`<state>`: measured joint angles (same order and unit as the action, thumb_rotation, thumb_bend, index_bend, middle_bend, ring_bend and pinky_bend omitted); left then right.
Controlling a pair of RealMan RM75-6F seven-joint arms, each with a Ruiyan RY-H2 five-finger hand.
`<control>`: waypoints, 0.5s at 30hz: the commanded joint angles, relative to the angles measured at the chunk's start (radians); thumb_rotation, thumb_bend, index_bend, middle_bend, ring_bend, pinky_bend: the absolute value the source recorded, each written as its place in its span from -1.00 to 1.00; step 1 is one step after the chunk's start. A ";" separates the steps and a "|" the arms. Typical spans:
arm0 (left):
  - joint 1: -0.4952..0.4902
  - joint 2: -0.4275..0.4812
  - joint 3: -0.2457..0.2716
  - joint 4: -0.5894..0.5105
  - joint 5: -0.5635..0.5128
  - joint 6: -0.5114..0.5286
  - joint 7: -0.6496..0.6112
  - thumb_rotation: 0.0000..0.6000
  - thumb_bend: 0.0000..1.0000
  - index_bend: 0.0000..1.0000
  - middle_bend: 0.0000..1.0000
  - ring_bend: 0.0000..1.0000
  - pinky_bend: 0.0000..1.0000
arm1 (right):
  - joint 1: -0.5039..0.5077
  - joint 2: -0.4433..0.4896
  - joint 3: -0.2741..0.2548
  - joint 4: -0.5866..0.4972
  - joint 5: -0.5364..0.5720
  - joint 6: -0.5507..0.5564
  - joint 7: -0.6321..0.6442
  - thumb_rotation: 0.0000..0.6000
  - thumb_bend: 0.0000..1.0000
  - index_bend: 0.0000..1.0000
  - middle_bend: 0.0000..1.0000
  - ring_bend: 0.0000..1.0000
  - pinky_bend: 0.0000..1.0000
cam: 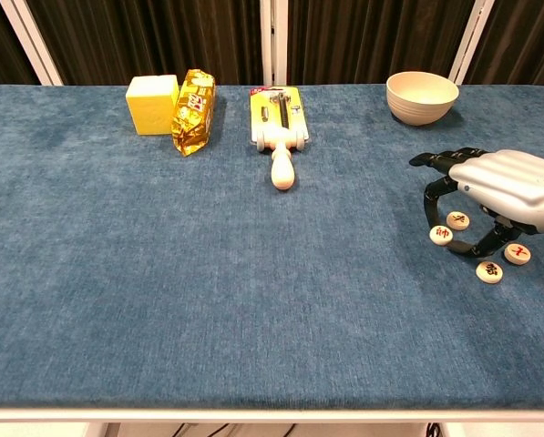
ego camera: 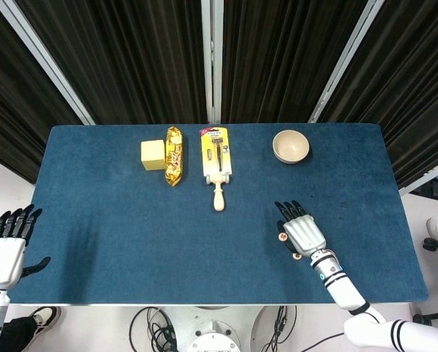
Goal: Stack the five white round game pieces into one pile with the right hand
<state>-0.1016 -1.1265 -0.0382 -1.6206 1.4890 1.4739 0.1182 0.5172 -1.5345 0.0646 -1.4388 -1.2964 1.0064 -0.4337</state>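
Several white round game pieces lie flat and unstacked at the table's right front: one [cam: 442,235] with a red mark, one [cam: 457,219] just behind it, one [cam: 489,271] nearest the front, and one [cam: 518,253] to the right. The head view shows two of them [ego camera: 282,237] [ego camera: 297,256] beside the hand. My right hand [cam: 499,187] [ego camera: 301,233] arches over the group, palm down and fingers spread. Its fingertips [cam: 431,205] point down left of the pieces and its thumb curls in between them. It has the red-marked piece between finger and thumb tips. Anything under the palm is hidden. My left hand [ego camera: 6,246] hangs open off the table's left side.
A cream bowl [cam: 422,96] stands behind the right hand. Along the back are a razor in a yellow pack [cam: 278,118] with a wooden roller in front of it, a gold snack bag [cam: 194,111] and a yellow block [cam: 152,91]. The blue cloth's front edge [cam: 272,405] is near.
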 commanded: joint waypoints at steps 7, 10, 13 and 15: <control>0.001 0.001 0.000 0.001 -0.001 0.001 -0.003 1.00 -0.74 -0.85 -1.00 -1.00 -1.00 | 0.000 0.024 0.015 -0.019 0.003 0.022 0.014 1.00 -0.44 0.09 -0.99 -1.00 -1.00; -0.001 0.000 0.001 0.000 -0.001 -0.003 0.000 1.00 -0.74 -0.85 -1.00 -1.00 -1.00 | -0.001 0.045 0.023 -0.030 0.013 0.027 0.017 1.00 -0.44 0.10 -0.99 -1.00 -1.00; -0.001 0.000 0.001 0.000 -0.002 -0.004 0.001 1.00 -0.74 -0.85 -1.00 -1.00 -1.00 | -0.003 0.062 0.023 -0.032 0.026 0.026 0.013 1.00 -0.43 0.11 -0.99 -1.00 -1.00; -0.002 -0.001 0.001 0.000 -0.002 -0.005 0.002 1.00 -0.74 -0.85 -1.00 -1.00 -1.00 | -0.004 0.067 0.022 -0.030 0.038 0.021 0.010 1.00 -0.43 0.11 -0.99 -1.00 -1.00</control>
<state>-0.1031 -1.1272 -0.0376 -1.6205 1.4869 1.4690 0.1202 0.5143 -1.4701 0.0873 -1.4696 -1.2629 1.0299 -0.4220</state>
